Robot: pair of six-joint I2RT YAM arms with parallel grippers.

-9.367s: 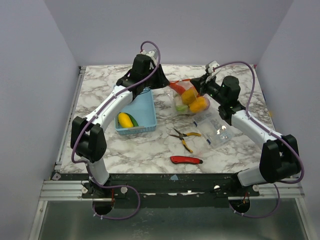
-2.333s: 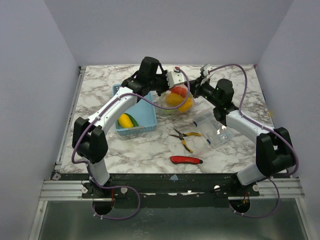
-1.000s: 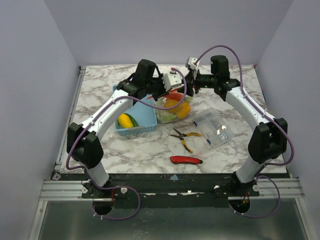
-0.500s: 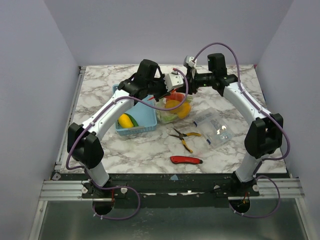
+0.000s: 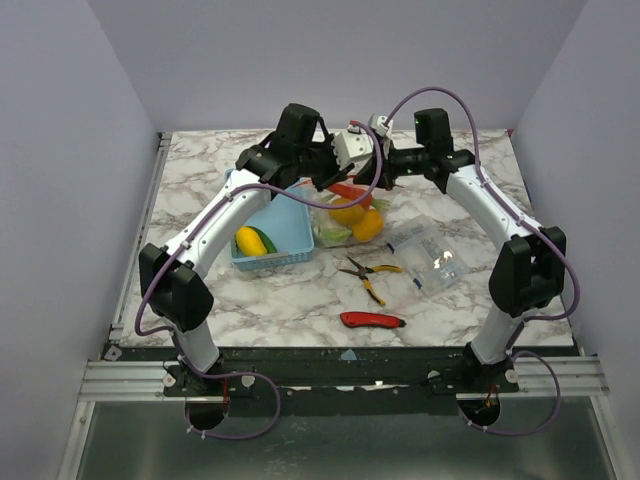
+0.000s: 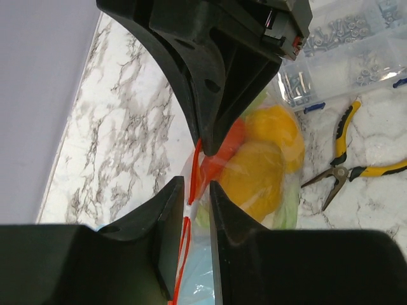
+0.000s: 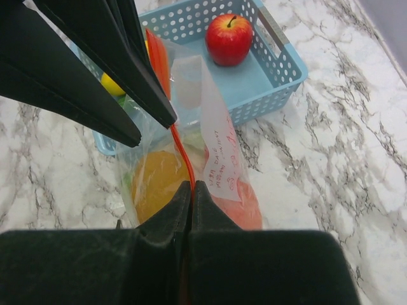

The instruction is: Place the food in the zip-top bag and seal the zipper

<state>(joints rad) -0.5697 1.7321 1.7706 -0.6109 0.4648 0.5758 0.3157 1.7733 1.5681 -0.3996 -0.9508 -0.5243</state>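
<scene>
Right wrist alone showed a red apple (image 7: 229, 38) in the basket (image 7: 283, 60), and the right gripper (image 7: 191, 185) pinched shut on the zipper (image 7: 181, 149); the left gripper (image 6: 196, 185) stood slightly parted around it. Earlier, the zip-top bag (image 7: 213, 121) of food (image 7: 156, 181), now hanging beside the basket, sat farther right.

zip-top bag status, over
right gripper shut on zipper; left gripper open around it. zip-top bag holds food. apple in basket.
</scene>
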